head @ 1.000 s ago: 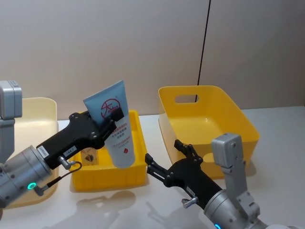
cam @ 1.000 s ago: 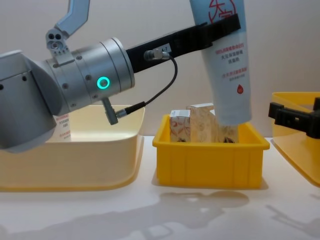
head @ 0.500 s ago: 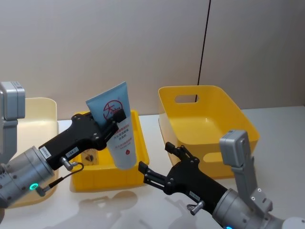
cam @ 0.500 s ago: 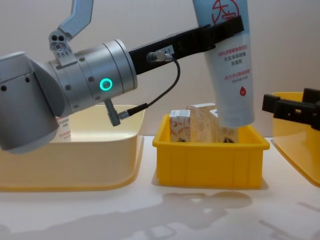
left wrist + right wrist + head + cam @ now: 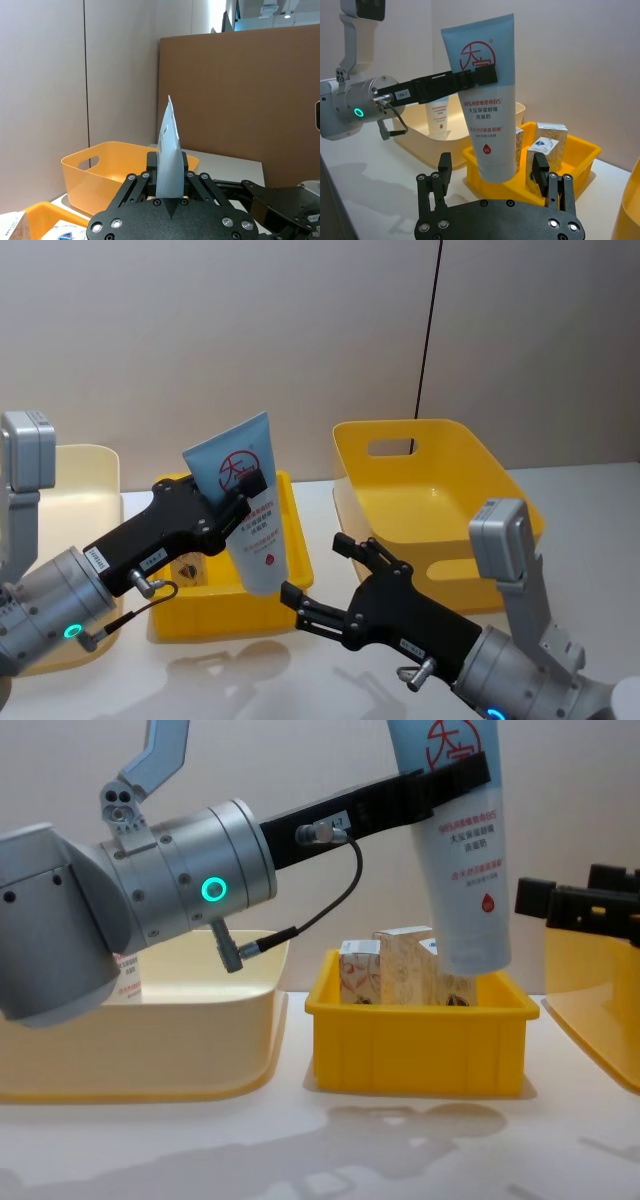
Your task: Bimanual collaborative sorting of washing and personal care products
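A pale-blue tube (image 5: 258, 540) is clamped near its flat upper end by the left gripper (image 5: 240, 488) and held upright (cap downward) over the small yellow bin (image 5: 215, 622), where cartons (image 5: 385, 970) stand. The right gripper (image 5: 318, 570) is spread wide near the tube.

Middle bin (image 5: 225, 618): tube (image 5: 260, 540) above, cartons (image 5: 400, 965) inside; bigger bin (image 5: 520, 490) right.
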Controlling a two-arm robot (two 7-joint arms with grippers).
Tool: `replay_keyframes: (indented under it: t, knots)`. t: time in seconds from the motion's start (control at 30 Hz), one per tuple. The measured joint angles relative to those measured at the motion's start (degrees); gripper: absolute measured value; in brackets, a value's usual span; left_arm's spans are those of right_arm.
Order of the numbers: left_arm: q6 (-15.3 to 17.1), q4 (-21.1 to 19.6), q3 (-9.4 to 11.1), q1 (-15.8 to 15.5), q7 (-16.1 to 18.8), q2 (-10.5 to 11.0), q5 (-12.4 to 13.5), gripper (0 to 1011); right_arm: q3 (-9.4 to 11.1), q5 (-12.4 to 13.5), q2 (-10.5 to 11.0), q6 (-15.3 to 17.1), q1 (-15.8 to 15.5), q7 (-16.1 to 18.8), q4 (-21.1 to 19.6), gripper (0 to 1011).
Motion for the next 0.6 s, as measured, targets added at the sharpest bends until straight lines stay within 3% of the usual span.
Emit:
replay_keyframes:
  t: [0.27,0.6]
  knots:
    - [0.00,0.04,0.04,-0.02,0.00,-0.01,-0.01,227,-0.98,-2.23,-0.96,-0.68,1.37,-2.34,0.10,1001]
    - [0.00,0.05,0.04,-0.01,0.00,-0.01,-0.01,226,-3.11,-5.52,-3.60,-1.48,5.36,-4.62,2.93,1001]
